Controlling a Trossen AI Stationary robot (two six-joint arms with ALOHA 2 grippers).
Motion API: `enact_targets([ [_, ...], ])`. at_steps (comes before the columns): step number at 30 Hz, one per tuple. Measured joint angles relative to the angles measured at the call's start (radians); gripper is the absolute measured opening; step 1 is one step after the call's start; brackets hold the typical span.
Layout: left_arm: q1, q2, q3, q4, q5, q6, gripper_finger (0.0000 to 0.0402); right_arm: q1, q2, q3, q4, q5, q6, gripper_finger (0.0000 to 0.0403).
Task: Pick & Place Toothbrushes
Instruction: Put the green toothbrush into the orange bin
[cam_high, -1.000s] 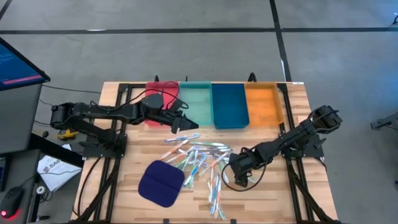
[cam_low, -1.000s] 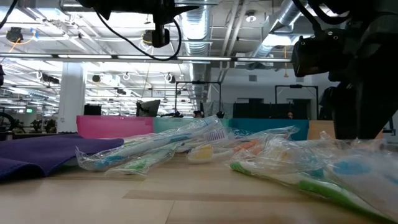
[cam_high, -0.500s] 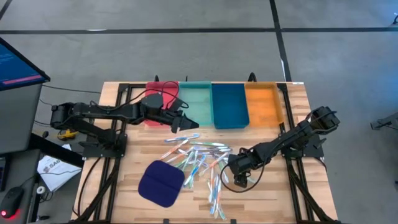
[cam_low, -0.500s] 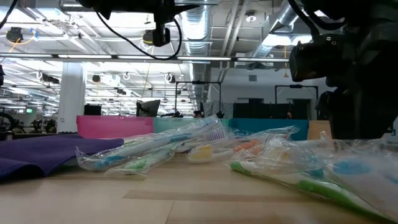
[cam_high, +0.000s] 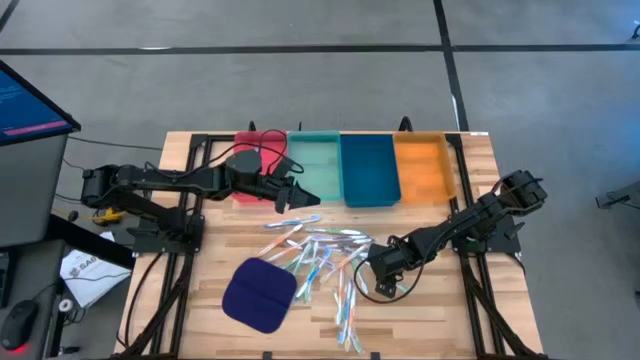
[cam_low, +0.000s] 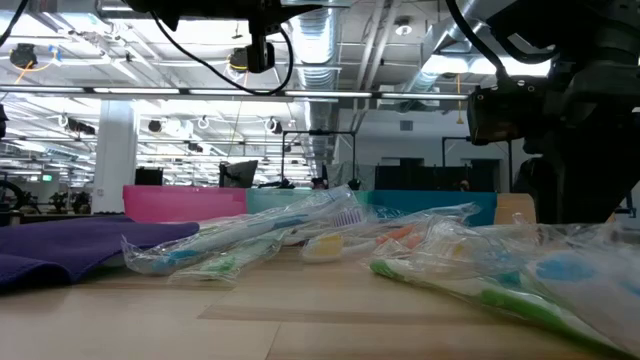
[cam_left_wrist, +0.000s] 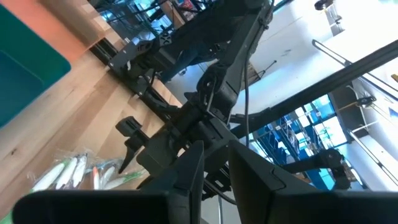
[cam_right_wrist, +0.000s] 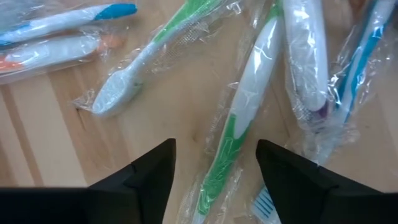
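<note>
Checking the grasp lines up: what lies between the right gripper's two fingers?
In the right wrist view, a wrapped green-and-white toothbrush lies on the bare wood between the open right gripper fingers, not yet touched.

I work in a big open industrial lab; exposed ducts (cam_low: 330, 45) and pipes run under the ceiling above rows of strip lights; my wooden desk (cam_high: 420, 310) stands on grey concrete floor (cam_high: 300, 90); a monitor (cam_high: 30, 100) glows beside it.

Even, bright overhead light fills the high view, with only soft shadows on the counter (cam_high: 420, 310). In the low view ceiling lamps (cam_low: 240, 62) glare and the nearest wrapped toothbrushes (cam_low: 520, 285) blur at lower right. The left wrist view washes out white at upper right
</note>
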Motion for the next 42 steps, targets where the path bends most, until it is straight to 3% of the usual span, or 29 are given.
enact_targets([
  [5,0.002,0.0,0.0,0.005,-0.011,0.0,0.0067,0.009,0.004,-0.001,-0.012,0.06,-0.011,0.0192],
  [13,0.015,0.0,0.0,0.012,-0.016,-0.022,0.0067,0.006,0.038,0.0,-0.021,0.074,-0.023,0.0145],
  [26,0.015,0.0,0.0,0.02,-0.019,-0.022,0.0067,0.006,0.04,-0.001,-0.021,0.067,-0.051,0.0152],
  [39,0.015,0.0,0.0,0.023,-0.026,-0.036,0.0067,-0.006,0.039,0.0,-0.045,0.051,0.015,0.0017],
  [42,0.015,0.0,0.0,0.027,-0.026,-0.04,0.0067,-0.011,0.039,0.0,-0.049,0.029,0.042,0.0012],
])
